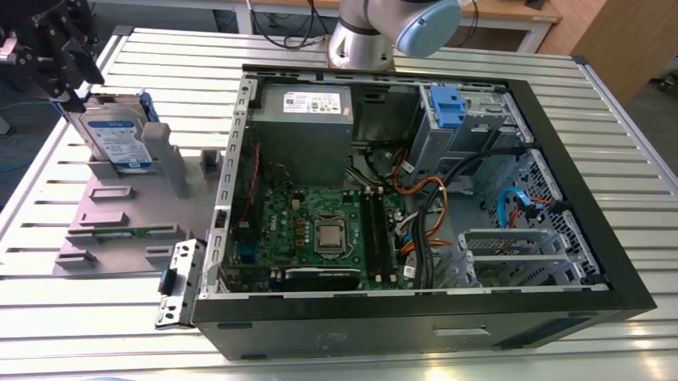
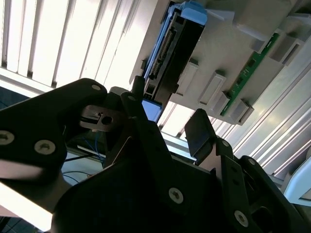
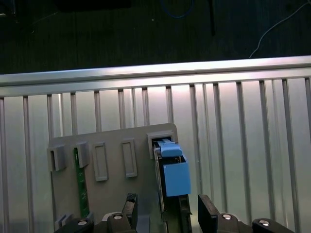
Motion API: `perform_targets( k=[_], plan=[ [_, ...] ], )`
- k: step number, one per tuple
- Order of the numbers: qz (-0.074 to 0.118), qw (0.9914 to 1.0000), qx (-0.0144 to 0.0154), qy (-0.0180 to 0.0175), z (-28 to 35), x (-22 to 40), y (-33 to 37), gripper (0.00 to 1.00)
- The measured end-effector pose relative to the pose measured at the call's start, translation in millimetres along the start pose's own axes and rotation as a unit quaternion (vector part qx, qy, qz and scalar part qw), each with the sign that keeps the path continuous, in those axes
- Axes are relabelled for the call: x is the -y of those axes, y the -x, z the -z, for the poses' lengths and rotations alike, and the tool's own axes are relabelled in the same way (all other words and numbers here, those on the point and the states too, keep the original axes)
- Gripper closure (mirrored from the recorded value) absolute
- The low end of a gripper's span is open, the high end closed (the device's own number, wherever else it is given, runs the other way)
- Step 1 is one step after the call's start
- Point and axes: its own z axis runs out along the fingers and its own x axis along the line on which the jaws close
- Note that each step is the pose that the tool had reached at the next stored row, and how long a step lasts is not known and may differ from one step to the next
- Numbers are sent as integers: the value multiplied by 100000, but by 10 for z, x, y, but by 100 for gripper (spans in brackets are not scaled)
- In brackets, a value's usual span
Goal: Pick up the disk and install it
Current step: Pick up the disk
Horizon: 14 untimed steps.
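End effector: the black end effector [image 1: 66, 83] hangs over the end of the holder plate [image 1: 117, 214] that lies farthest from the exterior camera, just above the top edge of the disk [image 1: 114, 136].

Jaws: part open and gripping nothing. In the first wrist view the fingers [image 3: 206, 213] stand one on each side of the disk's [image 3: 172, 177] narrow edge, with a gap on both sides. I cannot tell whether they reach below its top edge.

Disk: it stands upright on its edge in a slot of the holder plate [image 3: 114, 138]. Its blue-and-white label shows in the exterior view. Both wrist views show a blue rail along its edge. In the second wrist view the disk [image 2: 175, 48] is seen edge-on beyond the end effector [image 2: 168, 109].

Holder plate: a grey plate with raised slots, lying flat on the slatted metal worktop [image 1: 106, 317].

Green circuit strip: the green circuit strip [image 3: 81, 187] is set in another slot of the holder plate, apart from the disk.

Computer case: the open computer case [image 1: 424, 317] lies just beside the holder plate, on the exterior view's right.

Inside the case: a grey power-supply box [image 1: 307, 119], a green motherboard [image 1: 317, 226] and a small blue latch [image 1: 445, 107] at the drive bay.

Arm: the base of the arm [image 1: 382, 28] rises beyond the case, well apart from the holder plate.
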Motion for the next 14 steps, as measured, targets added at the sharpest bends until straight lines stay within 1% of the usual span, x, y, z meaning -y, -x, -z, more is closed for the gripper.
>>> perform_targets(
  k=[14],
  plan=[
    [1, 100000, 2, -3, -33, -10, -2, 40]
  ],
)
